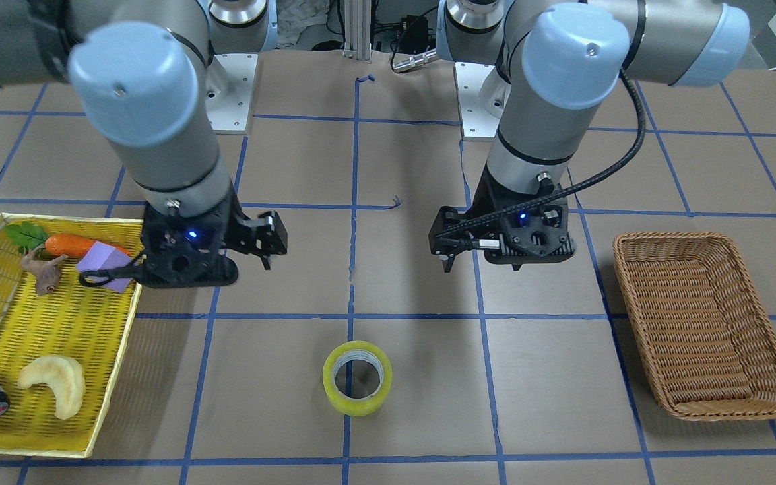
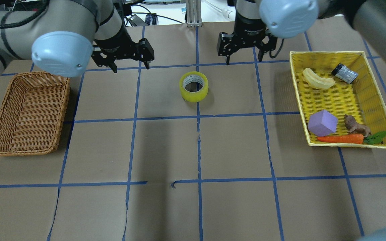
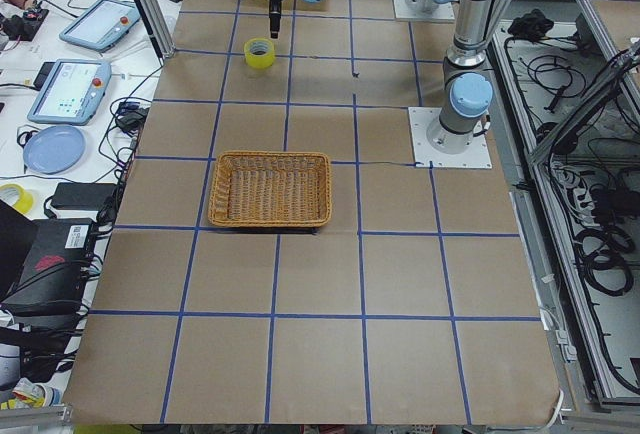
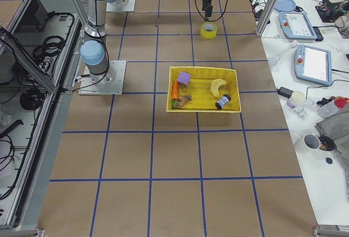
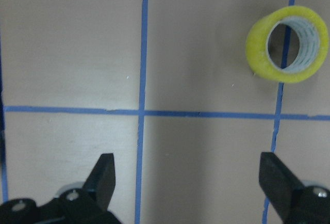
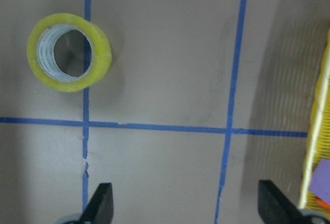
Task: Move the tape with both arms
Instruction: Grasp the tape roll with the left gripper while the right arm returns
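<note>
The tape (image 2: 183, 87), a yellowish-green roll with a pale core, lies flat on the brown table at its far middle, on a blue grid line. It also shows in the front view (image 1: 331, 385). My left gripper (image 2: 131, 68) hovers open and empty to the left of the tape. My right gripper (image 2: 244, 61) hovers open and empty to its right. In the left wrist view the tape (image 5: 258, 48) is at the upper right, ahead of the open gripper (image 5: 190, 182). In the right wrist view the tape (image 6: 105, 53) is at the upper left, ahead of the open gripper (image 6: 185, 206).
A brown wicker basket (image 2: 28, 113) stands on my left. A yellow mesh tray (image 2: 340, 100) on my right holds a grey can (image 2: 345, 73), a banana-shaped piece (image 2: 317, 80), a purple block (image 2: 322, 123), a carrot (image 2: 340, 138) and a toy animal (image 2: 355, 124).
</note>
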You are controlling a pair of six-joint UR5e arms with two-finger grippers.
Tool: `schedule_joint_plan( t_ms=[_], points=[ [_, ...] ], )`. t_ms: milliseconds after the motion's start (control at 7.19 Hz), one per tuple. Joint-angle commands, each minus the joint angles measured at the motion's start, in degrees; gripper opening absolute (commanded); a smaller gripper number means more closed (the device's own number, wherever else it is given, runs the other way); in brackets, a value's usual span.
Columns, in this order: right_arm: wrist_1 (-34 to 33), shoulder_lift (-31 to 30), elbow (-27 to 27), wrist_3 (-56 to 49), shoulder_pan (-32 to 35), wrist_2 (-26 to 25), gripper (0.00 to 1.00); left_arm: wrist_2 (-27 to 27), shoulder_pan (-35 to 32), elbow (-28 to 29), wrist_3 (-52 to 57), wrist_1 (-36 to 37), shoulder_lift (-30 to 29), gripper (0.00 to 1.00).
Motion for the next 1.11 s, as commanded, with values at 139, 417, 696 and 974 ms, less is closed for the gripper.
schedule_joint_plan(
  t_ms=[139, 417, 696, 974],
  points=[
    [1.97, -15.22, 11.93, -3.91, -6.27, -0.21, 1.0, -2.37, -3.91, 0.11, -3.45, 13.21, -8.42, 1.0],
    [1.44, -15.77, 12.14, -3.82, -6.28, -0.04, 1.0, -4.24, -5.32, 0.2, -4.61, 15.36, -14.57, 1.0],
    [1.09, -15.78, 11.96, -3.74, -6.1, 0.23, 1.0, -4.24, -5.68, 0.64, -4.17, 16.67, -18.63, 1.0],
    [1.09, -15.69, 11.87, -3.74, -6.1, 0.23, 1.0, -4.15, -5.59, 0.82, -3.99, 19.56, -21.8, 1.0]
  ],
)
